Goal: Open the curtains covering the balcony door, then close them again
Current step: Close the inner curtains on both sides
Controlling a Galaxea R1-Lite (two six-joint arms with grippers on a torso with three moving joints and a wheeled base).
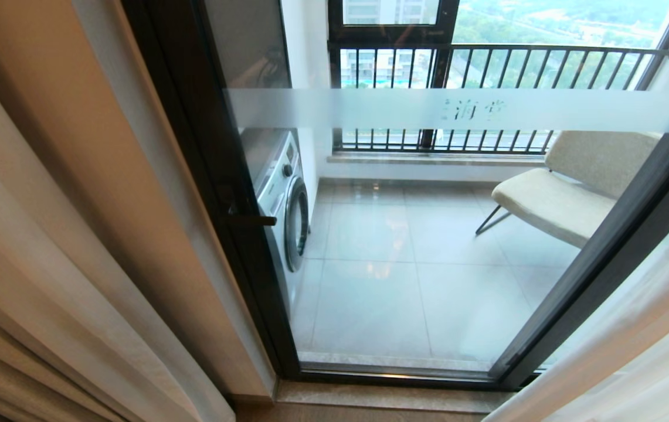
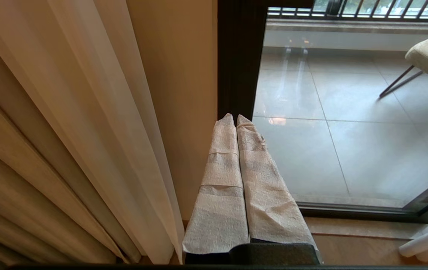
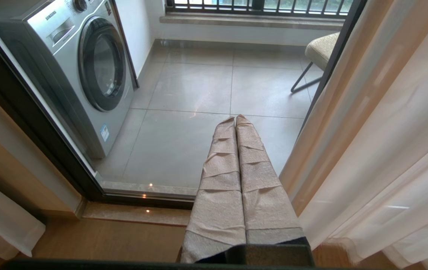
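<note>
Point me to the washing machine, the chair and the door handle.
washing machine (image 3: 101,71): right wrist view, on the round glass door.
chair (image 1: 551,202): head view, on the seat cushion.
door handle (image 1: 252,220): head view, on the dark bar sticking out from the frame.

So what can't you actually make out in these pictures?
- Frosted band on the balcony door: its characters too small, head view.
- Curtains: tops and rail cut off by every view's edge.
- Chair: partly behind the door frame.

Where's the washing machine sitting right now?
In the head view, the washing machine stands on the balcony behind the balcony door, at its left side beside the dark frame, opposite the chair.
</note>
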